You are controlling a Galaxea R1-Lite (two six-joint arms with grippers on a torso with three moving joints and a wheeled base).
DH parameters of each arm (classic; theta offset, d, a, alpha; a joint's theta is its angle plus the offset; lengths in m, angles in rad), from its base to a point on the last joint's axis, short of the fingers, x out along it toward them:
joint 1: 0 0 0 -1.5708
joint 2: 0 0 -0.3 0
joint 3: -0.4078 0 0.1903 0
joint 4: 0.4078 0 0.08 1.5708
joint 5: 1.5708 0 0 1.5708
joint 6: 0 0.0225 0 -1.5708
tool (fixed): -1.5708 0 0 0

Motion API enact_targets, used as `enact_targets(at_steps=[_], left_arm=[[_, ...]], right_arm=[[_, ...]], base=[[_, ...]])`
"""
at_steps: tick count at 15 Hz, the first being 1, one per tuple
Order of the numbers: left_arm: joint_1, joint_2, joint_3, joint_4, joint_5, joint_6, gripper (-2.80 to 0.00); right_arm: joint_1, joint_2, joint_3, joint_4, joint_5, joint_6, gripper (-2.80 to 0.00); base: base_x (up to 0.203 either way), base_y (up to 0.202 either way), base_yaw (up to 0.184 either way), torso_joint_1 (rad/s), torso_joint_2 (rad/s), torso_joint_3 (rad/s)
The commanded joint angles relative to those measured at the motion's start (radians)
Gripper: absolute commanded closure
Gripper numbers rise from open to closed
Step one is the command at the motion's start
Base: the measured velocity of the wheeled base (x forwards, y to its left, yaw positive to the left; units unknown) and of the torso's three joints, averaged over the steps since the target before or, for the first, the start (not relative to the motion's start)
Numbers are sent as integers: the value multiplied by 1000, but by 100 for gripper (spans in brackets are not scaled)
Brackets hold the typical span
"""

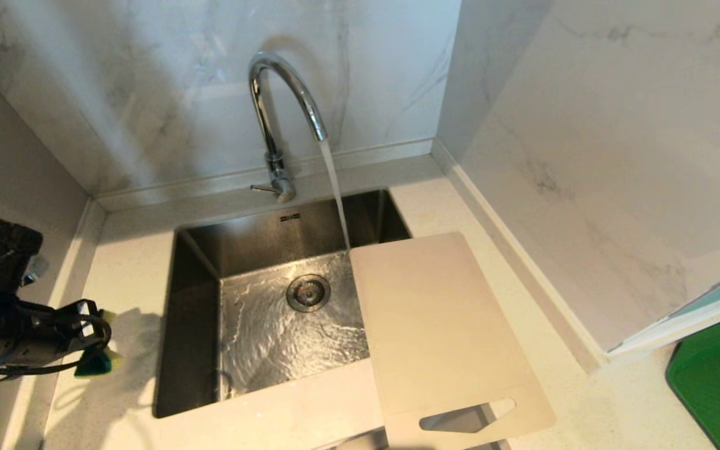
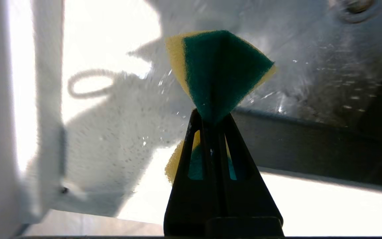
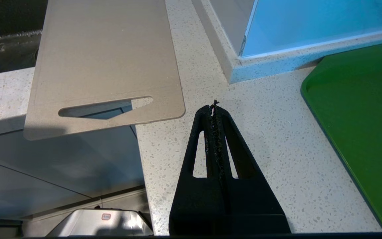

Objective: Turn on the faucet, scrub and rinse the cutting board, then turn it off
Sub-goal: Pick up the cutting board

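Your left gripper (image 2: pixel 212 114) is pinched tight on a sponge (image 2: pixel 222 71), yellow with a green scrub face, the fingers meeting at its middle so the sponge flares out past the tips and bulges behind them. In the head view that gripper (image 1: pixel 100 340) sits at the far left, over the counter (image 1: pixel 129 262) beside the sink's left edge, with the sponge (image 1: pixel 94 362) poking out below the tips and its shadow falling on the counter next to it. It is well apart from the board. Moving out from there, you see the sink (image 1: pixel 194 300) with water rippling across its floor around the drain (image 1: pixel 308 292). The faucet (image 1: pixel 275 112) stands behind the sink's back rim, its lever (image 1: pixel 264 187) sticking out to the left at the base, and a stream runs from the spout down to the far corner of the board (image 1: pixel 441 325). The board lies on the counter at the sink's right side, its left edge hanging over the basin and its slotted end jutting past the counter's front edge. Your right gripper (image 3: pixel 215 108) is closed on nothing, its tips pressed together above the counter just beside the board's (image 3: pixel 106 59) slotted corner. A green mat (image 1: pixel 719 375) lies on the counter further right.
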Motion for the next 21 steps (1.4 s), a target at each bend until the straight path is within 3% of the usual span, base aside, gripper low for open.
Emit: enact_targets(at_steps=[1, 4, 5, 13, 16, 18, 21], left_arm=[[7, -106, -108, 76, 23, 77, 0], [30, -161, -200, 115, 106, 256, 0], [31, -170, -226, 118, 130, 286, 0], [6, -176, -417, 263, 164, 328, 0], [27, -230, -394, 208, 73, 450, 0], [88, -315, -324, 138, -44, 529, 0], [143, -487, -214, 127, -132, 569, 0]], right_arm=[[0, 0, 0, 0, 1, 0, 0], [0, 0, 0, 0, 1, 0, 0], [0, 0, 0, 0, 1, 0, 0], [0, 0, 0, 0, 1, 0, 0], [0, 0, 0, 0, 1, 0, 0], [0, 0, 0, 0, 1, 0, 0], [0, 0, 0, 0, 1, 0, 0]], base=[[0, 0, 0, 0, 0, 0], [0, 0, 0, 0, 0, 0], [0, 0, 0, 0, 0, 0], [0, 0, 0, 0, 0, 0], [0, 0, 0, 0, 0, 0], [0, 0, 0, 0, 0, 0], [0, 0, 0, 0, 0, 0]])
